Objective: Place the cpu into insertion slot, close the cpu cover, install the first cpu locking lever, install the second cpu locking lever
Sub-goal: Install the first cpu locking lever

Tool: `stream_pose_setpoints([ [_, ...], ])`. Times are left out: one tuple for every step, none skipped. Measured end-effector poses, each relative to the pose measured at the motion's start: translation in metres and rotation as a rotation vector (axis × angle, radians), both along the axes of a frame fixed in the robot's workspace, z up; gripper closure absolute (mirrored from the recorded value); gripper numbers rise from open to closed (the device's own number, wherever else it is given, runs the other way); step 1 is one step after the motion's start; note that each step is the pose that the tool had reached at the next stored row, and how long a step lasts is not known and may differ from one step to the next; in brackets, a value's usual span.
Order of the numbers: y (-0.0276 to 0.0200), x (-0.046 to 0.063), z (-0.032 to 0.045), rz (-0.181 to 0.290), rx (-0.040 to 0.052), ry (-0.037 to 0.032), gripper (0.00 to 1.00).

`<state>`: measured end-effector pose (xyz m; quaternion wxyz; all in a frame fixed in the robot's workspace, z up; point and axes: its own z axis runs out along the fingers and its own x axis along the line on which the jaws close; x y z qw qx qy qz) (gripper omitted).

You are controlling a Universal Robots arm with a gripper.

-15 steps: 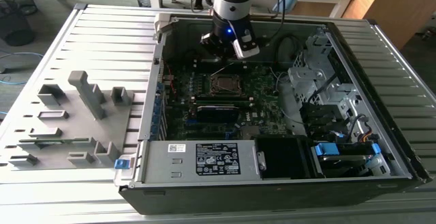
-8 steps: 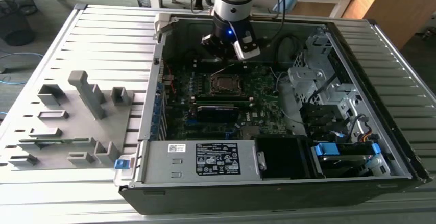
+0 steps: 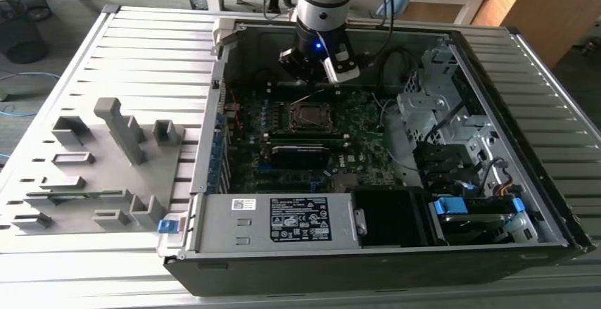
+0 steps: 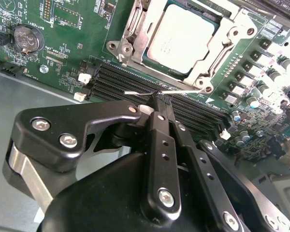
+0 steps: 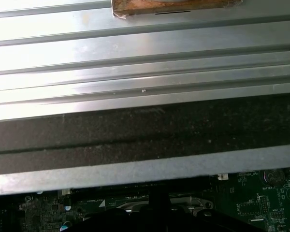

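In the second wrist view the gripper (image 4: pixel 163 99) had its two black fingers (image 4: pixel 159 130) drawn tight together, with no gap showing between them. Their tips met a thin silvery wire lever (image 4: pixel 188 88) that ran along the edge of the socket, just above the black memory slots (image 4: pixel 116 82). Whether the wire was pinched between the tips or only touched by them could not be told. The cpu (image 4: pixel 183 36) lay flat in its socket, its dull silver top showing through the window of the cpu cover (image 4: pixel 229 41). The cover lay down flat and framed the chip on the green motherboard (image 4: pixel 63 29). A coin battery (image 4: pixel 26 38) sat on the same board, well apart from the socket. In the exterior view the gripper (image 3: pixel 324 80) hung inside the open computer case (image 3: pixel 211 182), just at twelve o'clock from the cpu (image 3: pixel 308 115). The labelled power supply (image 3: pixel 281 221) lay at six o'clock from the chip. The case rested on a ribbed metal table (image 3: pixel 141 55), with a grey block fixture (image 3: pixel 112 133) at nine o'clock from it.
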<state>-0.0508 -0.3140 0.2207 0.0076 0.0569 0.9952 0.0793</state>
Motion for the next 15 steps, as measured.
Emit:
stream_pose_setpoints([
  [0.0, 0.0, -0.0001, 0.0, 0.0001, 0.0, 0.89],
  [0.0, 0.0, -0.0001, 0.0, 0.0001, 0.0, 0.89],
  [0.0, 0.0, -0.0001, 0.0, 0.0001, 0.0, 0.89],
  [0.0, 0.0, -0.0003, 0.0, 0.0001, -0.0001, 0.89],
  [0.0001, 0.0001, -0.0007, 0.0, 0.0005, -0.0003, 0.89],
  [0.0001, 0.0, -0.001, 0.0, 0.0003, -0.0002, 0.89],
  [0.0, 0.0, -0.0014, 0.0, 0.0001, 0.0, 0.89],
  [0.0, 0.0, -0.0019, 0.0, 0.0001, 0.0, 0.89],
  [0.0, 0.0, -0.0024, 0.0, 0.0001, 0.0, 0.89],
  [0.0, 0.0, -0.0029, 0.0, 0.0001, 0.0, 0.89],
  [0.0, 0.0, -0.0035, 0.0, 0.0001, 0.0, 0.89],
  [0.0, 0.0, -0.0041, 0.0, 0.0001, -0.0001, 0.89],
  [0.0, 0.0, -0.0046, 0.0, 0.0001, -0.0001, 0.89],
  [0.0, 0.0001, -0.0051, 0.0, 0.0001, 0.0, 0.89],
  [0.0, 0.0004, -0.0054, 0.0, 0.0001, 0.0, 0.89],
])
